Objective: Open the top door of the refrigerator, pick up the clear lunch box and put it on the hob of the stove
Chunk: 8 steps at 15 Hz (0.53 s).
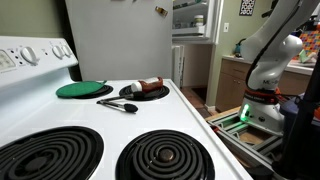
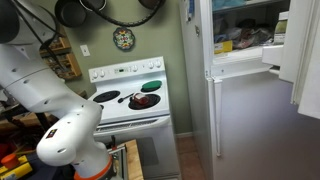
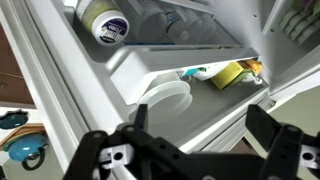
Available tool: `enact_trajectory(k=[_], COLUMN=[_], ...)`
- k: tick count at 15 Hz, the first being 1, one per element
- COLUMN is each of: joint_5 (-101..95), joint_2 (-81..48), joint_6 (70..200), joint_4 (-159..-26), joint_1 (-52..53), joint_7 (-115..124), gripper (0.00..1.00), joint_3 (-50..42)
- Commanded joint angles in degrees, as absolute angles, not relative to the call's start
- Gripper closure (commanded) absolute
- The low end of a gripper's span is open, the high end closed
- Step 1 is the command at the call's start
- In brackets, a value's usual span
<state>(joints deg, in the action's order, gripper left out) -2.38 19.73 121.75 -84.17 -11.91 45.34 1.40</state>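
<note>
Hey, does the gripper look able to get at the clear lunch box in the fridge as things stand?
Probably yes. The top door stands open, and in the wrist view the open gripper faces the clear lunch box with nothing between them. A yellow packet lies beside it, off the approach.

A: Stove (image 2: 125, 100) just left of the refrigerator (image 2: 250, 120)?
B: Yes. Top door (image 2: 308, 60) stands out to the right.
A: On the hob (image 1: 110, 120)?
B: Bottle toward the front, flat disc (image 1: 84, 89) behind it, utensil (image 1: 118, 104) to the left.
A: Top compartment?
B: Clear lunch box (image 3: 165, 98) on a shelf, packets (image 3: 232, 75) to its right, jar (image 3: 105, 22) above it in the wrist view.
</note>
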Motion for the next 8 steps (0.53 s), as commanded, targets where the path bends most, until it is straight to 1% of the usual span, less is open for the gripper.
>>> enact_trajectory(k=[1,8], joint_5=[-3.9,-12.2], joint_2=[14.5,7.1], joint_6=[123.7,116.4], joint_4=[-79.5,-70.9], joint_1=[-11.2,-11.2], joint_7=[45.5,49.1], gripper=[0.0,0.0], joint_3=[1.1,1.1])
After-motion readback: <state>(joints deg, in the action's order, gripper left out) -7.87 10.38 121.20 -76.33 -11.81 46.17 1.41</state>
